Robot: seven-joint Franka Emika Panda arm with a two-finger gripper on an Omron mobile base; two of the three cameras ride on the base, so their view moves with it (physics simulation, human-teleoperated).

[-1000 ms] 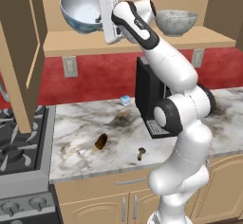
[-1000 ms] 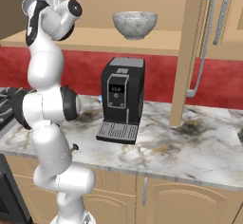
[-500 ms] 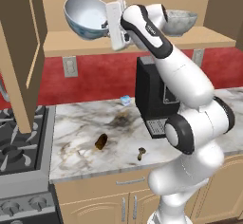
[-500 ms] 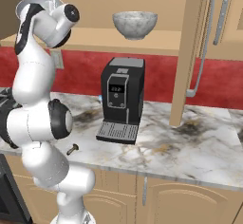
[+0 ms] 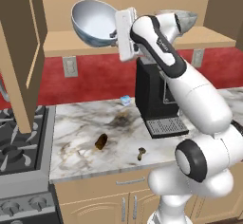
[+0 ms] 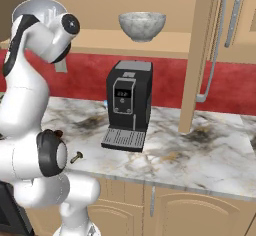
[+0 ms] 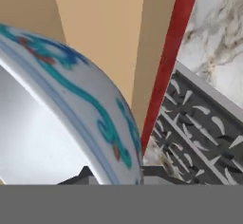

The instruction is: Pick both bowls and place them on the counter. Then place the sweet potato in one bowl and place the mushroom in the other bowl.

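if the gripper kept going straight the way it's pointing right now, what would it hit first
The gripper points leftward, and the blue-patterned white bowl already sits between its jaws. Beyond the bowl, the open tan wooden cabinet door probably comes next, though depth is unclear.

No readable text anywhere, honestly; the coffee machine (image 6: 129, 105) has a small display panel, but nothing legible.
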